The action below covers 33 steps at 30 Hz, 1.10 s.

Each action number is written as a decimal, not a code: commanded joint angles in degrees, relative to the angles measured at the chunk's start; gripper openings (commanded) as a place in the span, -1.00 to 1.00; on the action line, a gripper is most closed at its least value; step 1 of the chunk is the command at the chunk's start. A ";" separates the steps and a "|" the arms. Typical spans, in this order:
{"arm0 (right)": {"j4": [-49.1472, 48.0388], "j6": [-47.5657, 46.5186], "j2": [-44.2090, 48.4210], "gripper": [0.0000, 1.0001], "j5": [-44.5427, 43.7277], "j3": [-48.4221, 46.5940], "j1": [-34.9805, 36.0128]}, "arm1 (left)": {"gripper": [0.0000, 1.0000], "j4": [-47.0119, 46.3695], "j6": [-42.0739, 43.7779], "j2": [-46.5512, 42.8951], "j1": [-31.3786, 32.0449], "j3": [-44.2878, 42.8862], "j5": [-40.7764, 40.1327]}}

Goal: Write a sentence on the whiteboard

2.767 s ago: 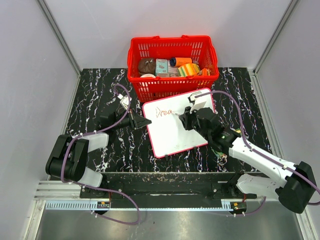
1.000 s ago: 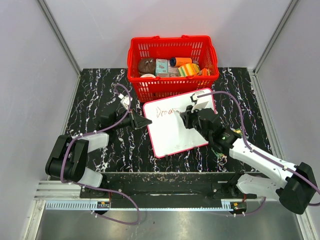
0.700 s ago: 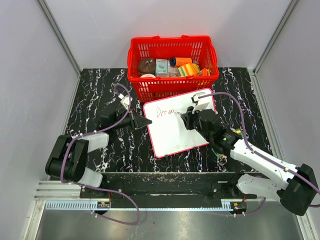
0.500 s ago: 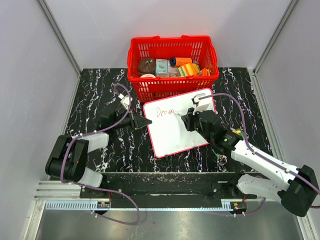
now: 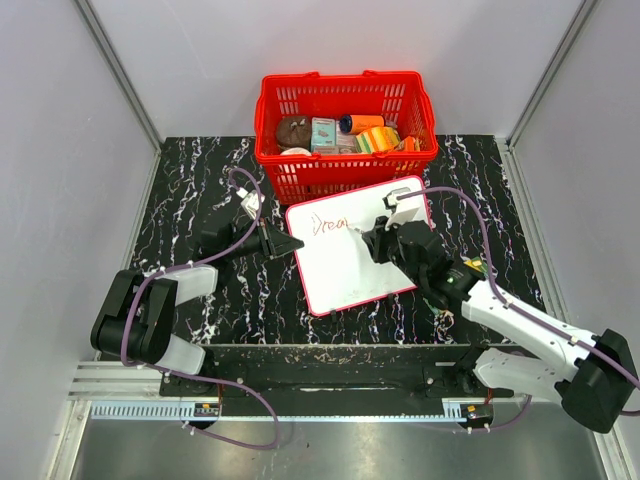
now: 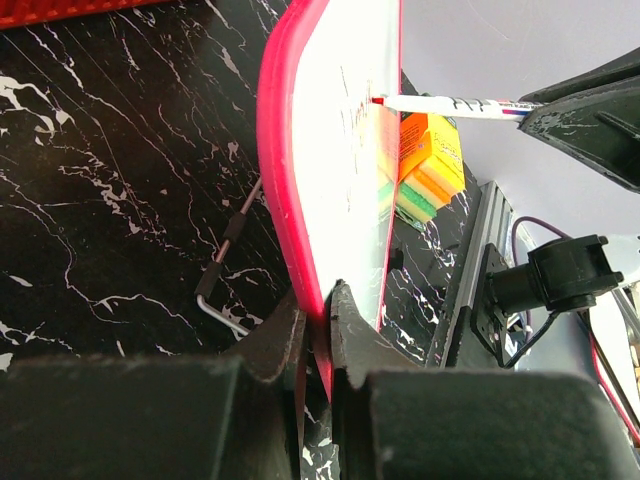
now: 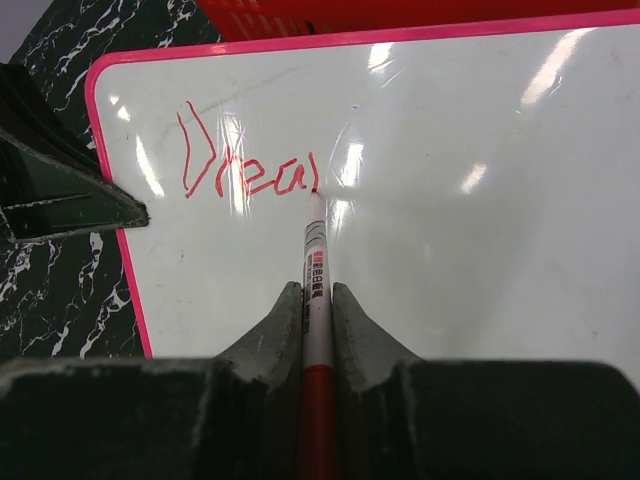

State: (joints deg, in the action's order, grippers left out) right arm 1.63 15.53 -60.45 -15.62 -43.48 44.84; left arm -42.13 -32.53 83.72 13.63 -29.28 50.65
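Observation:
The whiteboard (image 5: pixel 345 270) stands at a slant on the black marbled table in front of the basket, white with a pink-red rim (image 6: pixel 285 170). My left gripper (image 5: pixel 291 243) is shut on its left edge; in the left wrist view the rim sits pinched between the fingers (image 6: pixel 350 320). My right gripper (image 7: pixel 317 292) is shut on a red-and-white marker (image 7: pixel 315 255), whose tip touches the board. The sentence (image 7: pixel 248 165) reads "Drea" in red along the board's top left, and the tip rests at the end of the last letter. The marker (image 6: pixel 450 103) also shows side-on in the left wrist view.
A red basket (image 5: pixel 300 95) holding several items stands at the back, close to the board's far edge. The bent metal rod of a stand rests on the table behind the board. Grey walls close in both sides.
The right gripper with the marker has shifted slightly along the top line of writing. The left gripper and the board have stayed in place.

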 commanded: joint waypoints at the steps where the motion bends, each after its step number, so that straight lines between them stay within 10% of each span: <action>1: -1.10 -1.20 -1.60 -1.00 -2.22 -2.57 -0.63 | -1.00 0.64 8.89 -0.58 1.14 -0.78 -1.08; 33: -1.98 -0.15 0.06 -1.00 -2.23 -1.61 -1.16 | -1.00 0.73 9.07 -0.67 1.31 -0.78 -1.17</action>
State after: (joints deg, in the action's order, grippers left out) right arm -0.19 14.79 -61.93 -17.39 -44.80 44.38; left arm -41.71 -32.53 83.70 13.63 -29.28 50.41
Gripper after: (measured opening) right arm 0.189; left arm 0.105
